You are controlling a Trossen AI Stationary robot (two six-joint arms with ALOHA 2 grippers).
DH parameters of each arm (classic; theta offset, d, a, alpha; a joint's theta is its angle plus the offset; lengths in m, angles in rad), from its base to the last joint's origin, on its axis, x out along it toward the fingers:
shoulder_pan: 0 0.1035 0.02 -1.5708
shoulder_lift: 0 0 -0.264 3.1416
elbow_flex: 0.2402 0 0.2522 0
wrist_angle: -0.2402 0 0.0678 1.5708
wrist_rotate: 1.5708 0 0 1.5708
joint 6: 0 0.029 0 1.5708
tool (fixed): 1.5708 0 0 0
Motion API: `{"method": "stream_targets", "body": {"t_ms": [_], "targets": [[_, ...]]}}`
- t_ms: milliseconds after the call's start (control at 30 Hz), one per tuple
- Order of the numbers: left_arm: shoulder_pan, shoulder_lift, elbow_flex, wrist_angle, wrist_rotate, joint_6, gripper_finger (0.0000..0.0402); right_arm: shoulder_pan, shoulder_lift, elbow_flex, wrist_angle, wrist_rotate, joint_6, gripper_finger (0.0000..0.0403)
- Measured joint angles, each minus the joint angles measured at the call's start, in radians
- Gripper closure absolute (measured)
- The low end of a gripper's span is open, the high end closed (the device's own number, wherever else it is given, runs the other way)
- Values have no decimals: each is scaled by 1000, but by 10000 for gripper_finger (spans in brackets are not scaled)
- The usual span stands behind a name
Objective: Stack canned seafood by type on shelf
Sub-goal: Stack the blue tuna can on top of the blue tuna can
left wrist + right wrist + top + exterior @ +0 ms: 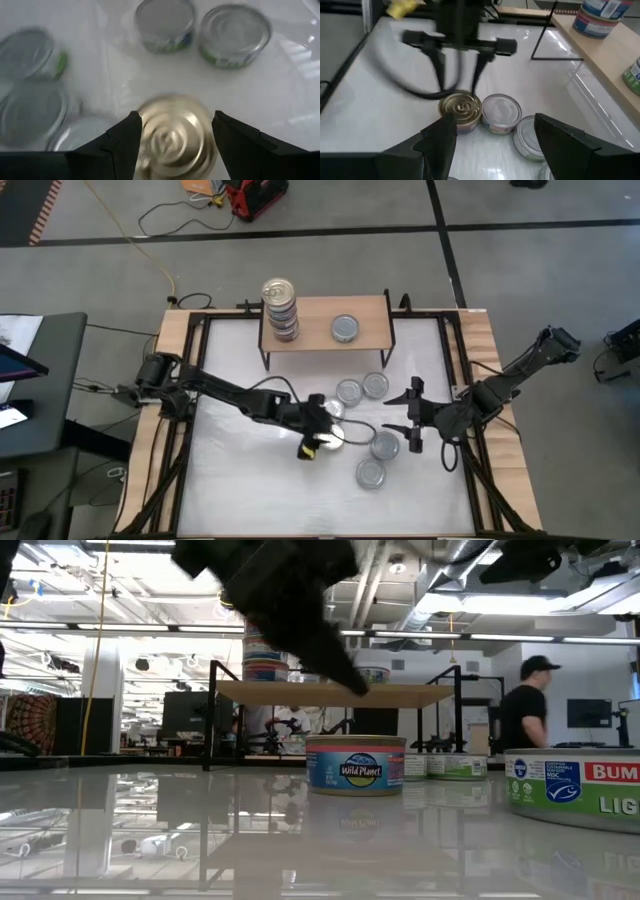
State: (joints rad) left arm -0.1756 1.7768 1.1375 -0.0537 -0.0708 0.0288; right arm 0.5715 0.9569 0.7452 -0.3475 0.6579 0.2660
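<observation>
1. Tins are split between the shelf [325, 323] and the table [240, 470] in front of it.
2. On the shelf, a tall stack [280, 308] of tins stands at one end, gold lid on top, and a single silver tin [344, 328] sits beside it near the middle of the board.
3. In front of the shelf, two silver tins [361, 388] lie side by side on the table, just off its front edge.
4. Farther out from the shelf, a gold tin [175, 135] sits on the table below the fingers of the left gripper [322, 430]. The jaws stand spread above it, not visibly pinching it; nothing is lifted.
5. Beyond that, two more silver tins [378, 460] lie on the table, farthest from the shelf.
6. The right gripper [413, 412] hovers over the table near those tins, to the side of the shelf's front, its fingers apart and holding nothing.
7. Behind the shelf, in the room, a person [523, 705] in a cap stands.
</observation>
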Motion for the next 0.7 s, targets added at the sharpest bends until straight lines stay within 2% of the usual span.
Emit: {"method": "stream_targets", "body": {"t_ms": [100, 200, 267, 700], "targets": [[37, -30, -105, 109, 3, -158, 171, -17, 0, 0, 10, 0, 15, 112], [72, -45, -148, 130, 17, -375, 171, -56, 10, 0, 41, 1, 23, 112], [84, -44, -156, 105, 39, -468, 171, -82, 14, 0, 70, 0, 25, 112], [77, -44, -156, -8, -35, -639, 175, -130, 45, 0, 123, -5, -8, 112]]}}
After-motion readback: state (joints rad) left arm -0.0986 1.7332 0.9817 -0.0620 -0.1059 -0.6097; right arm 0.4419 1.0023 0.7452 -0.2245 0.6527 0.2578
